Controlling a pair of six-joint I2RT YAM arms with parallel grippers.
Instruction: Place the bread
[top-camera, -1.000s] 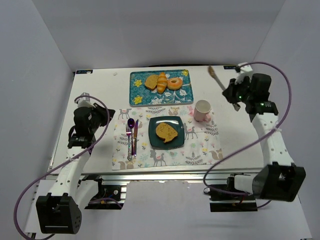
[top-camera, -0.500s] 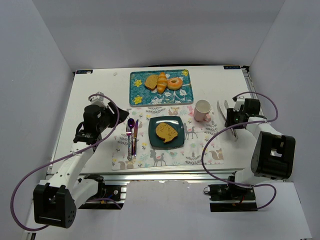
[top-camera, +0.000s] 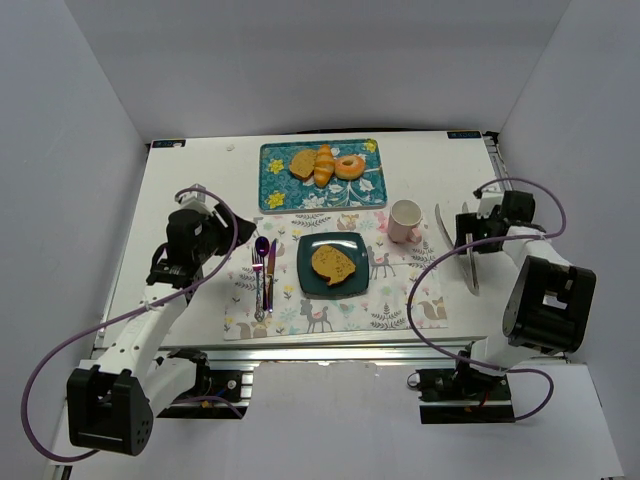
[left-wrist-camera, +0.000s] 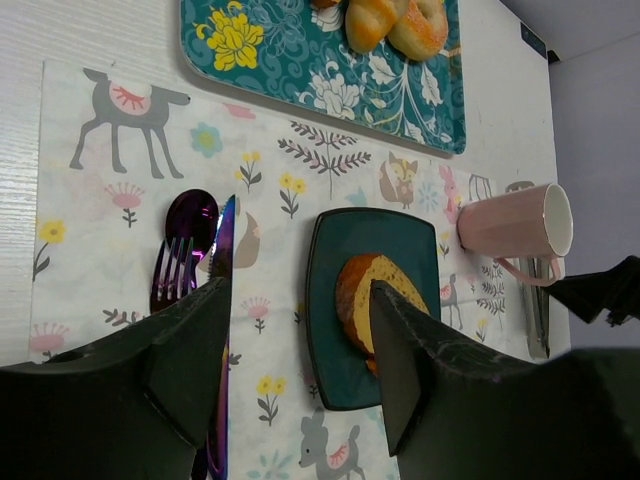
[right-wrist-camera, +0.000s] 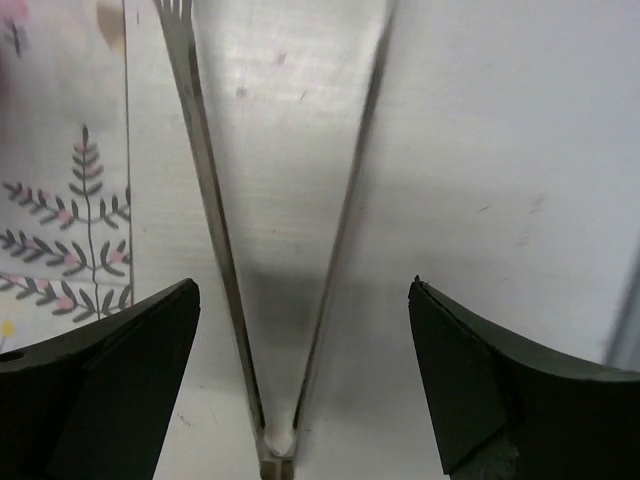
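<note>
The bread (top-camera: 335, 264) lies flat on the dark square plate (top-camera: 310, 283) at the centre of the animal-print placemat (top-camera: 400, 290), golden face up and well inside the rim. We judge the placing itself to be done.

At the back of the counter (top-camera: 200, 170), a duller tan slice (top-camera: 302, 163), a croissant (top-camera: 323, 166) and a ring-shaped pastry (top-camera: 349, 166) sit on the flowered tray (top-camera: 275, 185). A pink cup (top-camera: 404, 220) stands just right of the plate. A fork, knife and spoon (top-camera: 263, 270) lie just left of it.

The left end effector (left-wrist-camera: 300, 330) hangs over the placemat's left side with its 2 fingers apart and nothing between them.

The right end effector (right-wrist-camera: 300, 300) hovers low over the bare counter right of the placemat, its fingers spread wide. A pair of metal tongs (right-wrist-camera: 206, 170) lies on the counter between them. Neither finger appears to touch the tongs.

With the bread plated and both end effectors empty, we see little left to do. At most, the 2 arms need to draw clear of the setting.
</note>
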